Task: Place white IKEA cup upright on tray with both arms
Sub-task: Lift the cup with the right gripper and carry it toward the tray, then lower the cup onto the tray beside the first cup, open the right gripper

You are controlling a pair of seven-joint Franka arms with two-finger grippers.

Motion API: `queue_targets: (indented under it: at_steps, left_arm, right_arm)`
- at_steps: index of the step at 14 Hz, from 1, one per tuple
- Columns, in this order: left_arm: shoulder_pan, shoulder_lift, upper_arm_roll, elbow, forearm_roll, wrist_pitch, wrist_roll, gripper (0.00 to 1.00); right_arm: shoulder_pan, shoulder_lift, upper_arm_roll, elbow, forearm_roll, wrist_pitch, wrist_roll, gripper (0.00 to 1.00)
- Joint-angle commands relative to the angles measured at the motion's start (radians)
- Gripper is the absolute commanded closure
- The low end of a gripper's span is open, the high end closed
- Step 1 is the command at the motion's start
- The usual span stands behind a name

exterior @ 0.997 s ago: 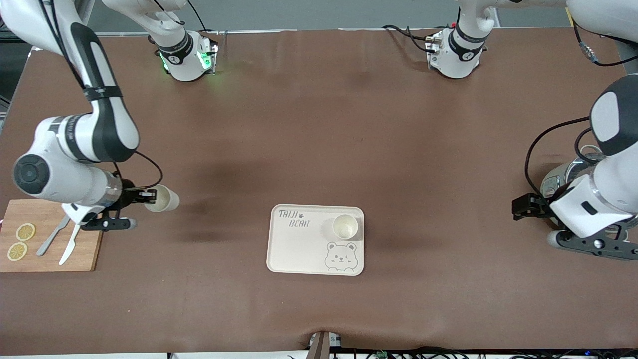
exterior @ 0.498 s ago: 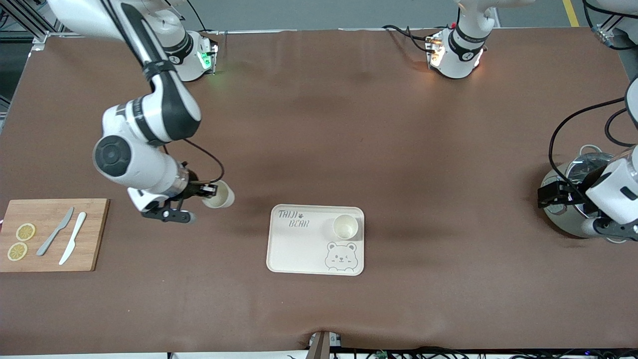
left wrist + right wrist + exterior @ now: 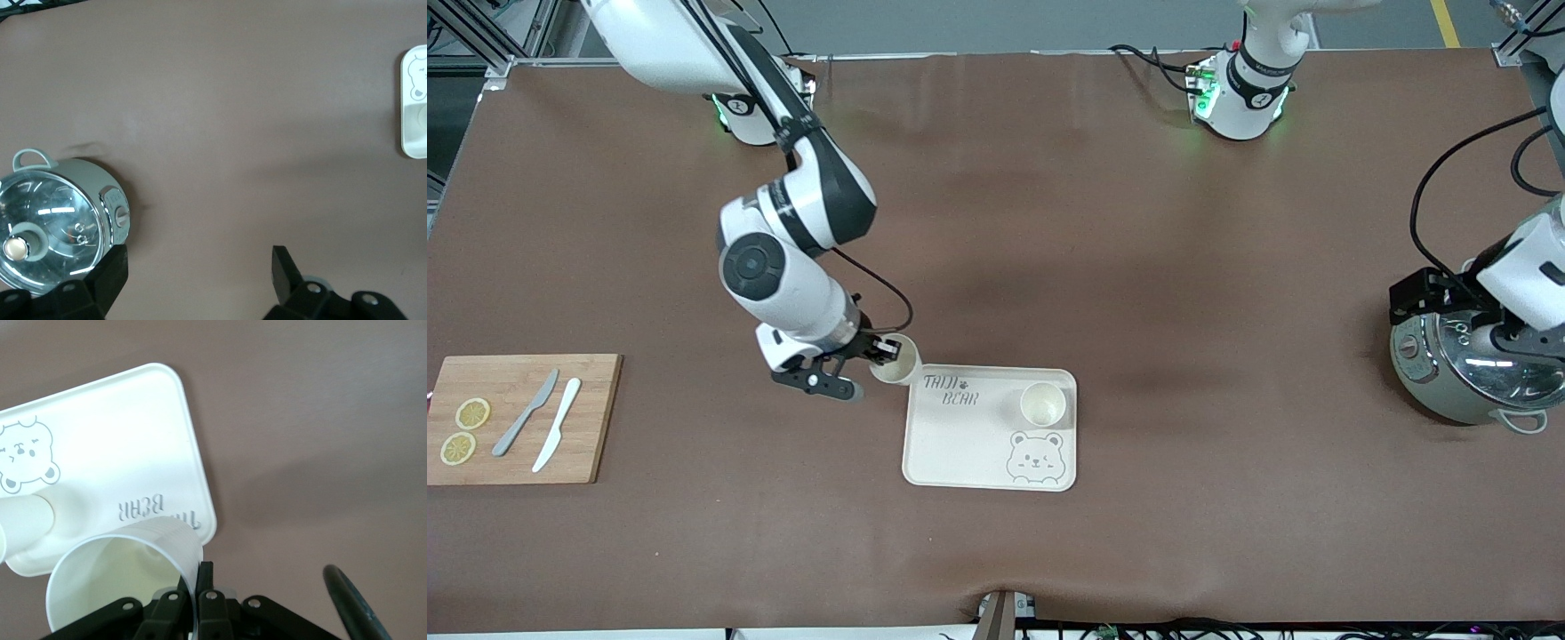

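Note:
My right gripper [image 3: 883, 350] is shut on the rim of a white cup [image 3: 896, 361], one finger inside the wall and one outside [image 3: 197, 585]. The cup [image 3: 127, 577] hangs tilted over the corner of the cream tray [image 3: 960, 444] toward the right arm's end, by the "TAIJI BEAR" lettering. A second white cup [image 3: 1042, 403] stands upright on the tray, beside the bear drawing's end. It also shows in the right wrist view [image 3: 23, 523] on the tray [image 3: 113, 447]. My left gripper [image 3: 1409, 298] hangs open and empty [image 3: 198, 270] beside the pot, over bare table.
A pale grey-green pot with a glass lid [image 3: 1463, 373] stands at the left arm's end [image 3: 53, 220]. At the right arm's end lies a wooden cutting board [image 3: 587, 418] with two knives [image 3: 525, 425] and lemon slices [image 3: 471, 413]. The tray's edge [image 3: 415, 100] shows in the left wrist view.
The right arm has carried the cup from beside the cutting board to the tray's corner. The left arm has drawn back toward its base, uncovering the pot, with its gripper still open.

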Motion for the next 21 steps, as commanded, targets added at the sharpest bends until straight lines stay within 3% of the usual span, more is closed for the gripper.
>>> queue_targets:
  at_steps: [1,7,15,20,21]
  left_arm:
    - [0.007,-0.128,0.005,-0.164,-0.028,0.048,0.008,0.05]
    - [0.021,-0.242,0.009,-0.267,-0.033,0.048,0.008,0.01]
    - [0.019,-0.265,0.009,-0.28,-0.036,0.046,0.013,0.0]
    - [0.027,-0.265,0.009,-0.276,-0.04,0.048,0.011,0.0]
    - [0.033,-0.265,0.009,-0.274,-0.048,0.049,0.011,0.0]
  right_arm:
    - [0.036,0.114,-0.015,0.15,0.001,-0.018,0.063,1.0]
    - [0.044,0.217,-0.02,0.248,-0.013,0.009,0.076,1.0]
    - [0.053,0.338,-0.035,0.287,-0.048,0.132,0.074,1.0]
    - [0.062,0.347,-0.035,0.287,-0.058,0.149,0.079,1.0]
    - [0.062,0.347,-0.037,0.287,-0.059,0.148,0.08,0.95]
